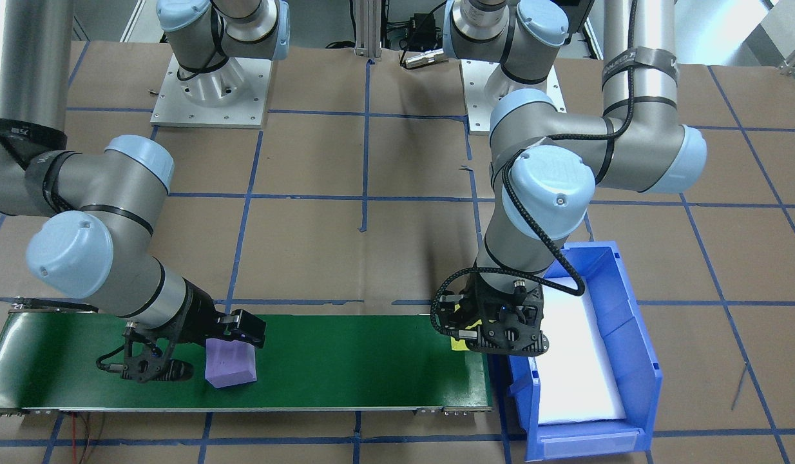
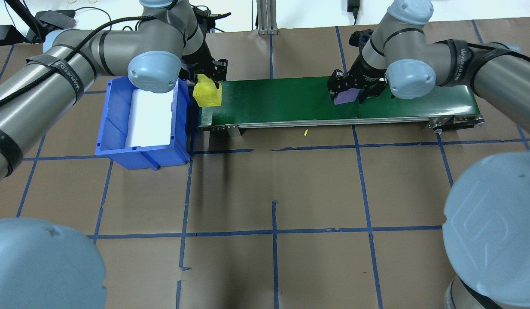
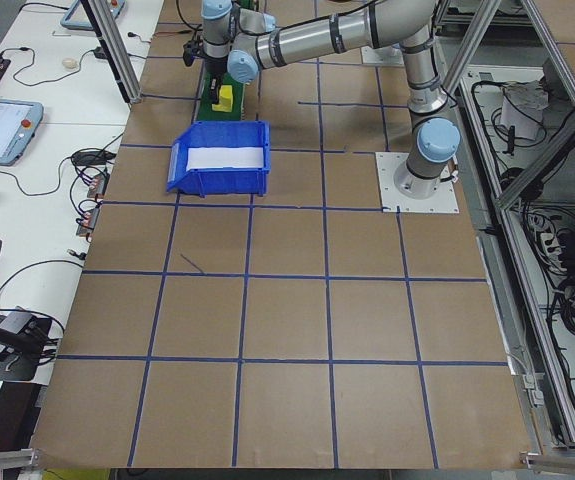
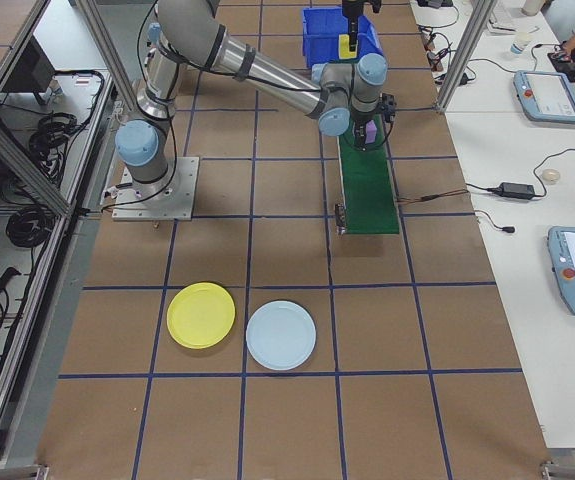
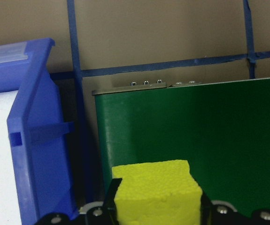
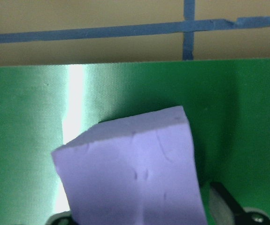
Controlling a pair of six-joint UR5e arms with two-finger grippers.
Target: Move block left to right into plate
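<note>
A yellow foam block (image 2: 207, 93) hangs over the left end of the green belt (image 2: 282, 101), beside the blue bin. My left gripper (image 2: 208, 86) is shut on this block (image 5: 156, 192). Further along the belt a purple foam block (image 2: 347, 96) sits tilted, with my right gripper (image 2: 348, 92) shut around it. From the front the purple block (image 1: 231, 366) leans with its lower edge near the belt (image 1: 346, 361). It fills the lower middle of the right wrist view (image 6: 135, 173). The yellow plate (image 4: 200, 315) lies on the table well away from the belt, on the robot's right side.
A blue bin (image 2: 119, 111) with a white liner stands against the belt's left end. A pale blue plate (image 4: 281, 335) lies next to the yellow one. A small yellow scrap (image 2: 305, 133) lies on the brown paper in front of the belt.
</note>
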